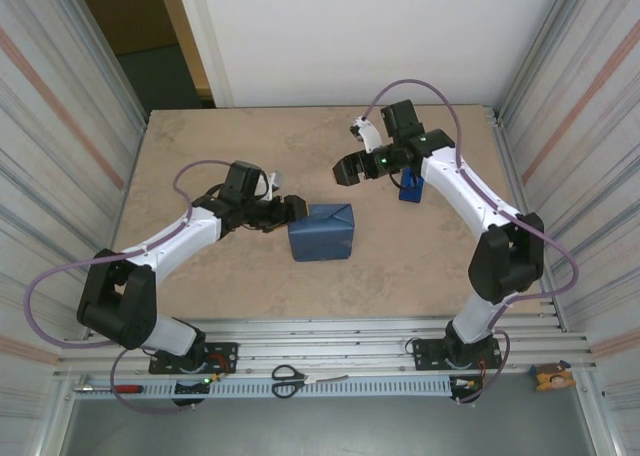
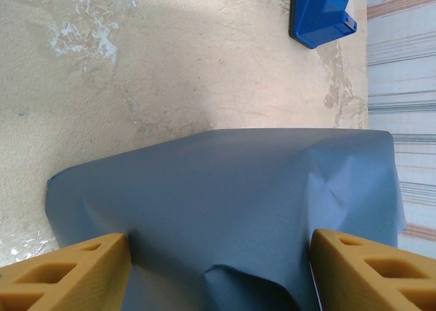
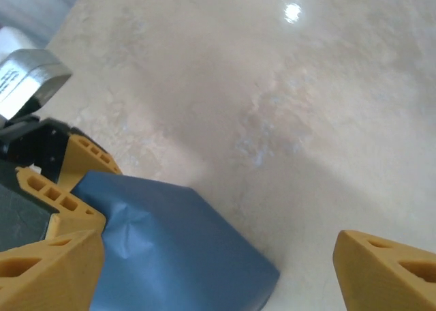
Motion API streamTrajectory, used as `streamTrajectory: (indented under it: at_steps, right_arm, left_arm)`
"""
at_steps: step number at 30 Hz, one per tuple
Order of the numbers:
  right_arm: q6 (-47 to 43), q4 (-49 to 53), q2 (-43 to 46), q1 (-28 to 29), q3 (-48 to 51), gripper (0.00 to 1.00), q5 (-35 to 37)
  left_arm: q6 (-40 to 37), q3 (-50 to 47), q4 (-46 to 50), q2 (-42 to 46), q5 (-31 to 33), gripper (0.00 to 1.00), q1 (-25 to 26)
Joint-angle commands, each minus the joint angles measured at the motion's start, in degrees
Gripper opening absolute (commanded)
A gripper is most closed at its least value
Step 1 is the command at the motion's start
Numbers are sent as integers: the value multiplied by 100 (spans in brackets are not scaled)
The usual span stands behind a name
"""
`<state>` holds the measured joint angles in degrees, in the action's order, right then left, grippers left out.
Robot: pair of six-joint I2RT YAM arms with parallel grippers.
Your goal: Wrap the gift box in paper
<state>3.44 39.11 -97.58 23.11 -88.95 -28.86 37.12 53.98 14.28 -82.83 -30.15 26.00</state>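
Note:
The paper [image 1: 322,231] lies mid-table as a slate-blue boxy bundle, and the gift box is hidden under it. My left gripper [image 1: 297,211] is at the bundle's left end. In the left wrist view its fingers [image 2: 75,273] stand on both sides of the paper [image 2: 225,195], but the left gripper [image 2: 218,270] is not shut on it. A loose flap curls up between the jaws. My right gripper [image 1: 347,171] hovers open behind the bundle, holding nothing. In the right wrist view the right gripper [image 3: 218,267] stands wide open above the paper [image 3: 170,249], with the left gripper's fingers [image 3: 75,164] at the paper's end.
A blue tape dispenser [image 1: 411,186] stands on the table right of the right gripper and at the top of the left wrist view [image 2: 320,11]. Scissors [image 1: 290,380] and a red-handled screwdriver [image 1: 115,387] lie on the front rail. Corrugated walls close both sides.

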Motion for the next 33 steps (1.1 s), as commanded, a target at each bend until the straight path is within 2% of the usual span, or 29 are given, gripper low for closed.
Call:
streamTrajectory:
  at_steps: [1,5,14,17,23,27,30,33]
  right_arm:
    - [1253,828,-32,117,55,94,486]
    - [1454,966,-98,315,114,96,384]
    - [1261,1269,-329,658,220,98,168]
    - [1194,1322,-384,688,347,94,202]
    - [1132,1237,-298,575,696,80,174]
    - [1089,1209,-244,528,736,71,75]
    - [1089,1180,-239,510,755,71,38]
    - [1088,1133,-252,499,790,70,-2]
  left_arm:
    - [-82,-115,114,-14,35,71,63]
    - [-74,-126,86,-23,42,71,63]
    - [-47,-115,68,-36,38,71,71]
    - [-21,-98,50,-32,10,72,76]
    - [40,2,-52,180,-78,77,55]
    - [110,121,-121,333,-159,87,-39]
    - [185,118,-156,433,-94,93,-216]
    - [260,122,-154,380,-117,91,-393]
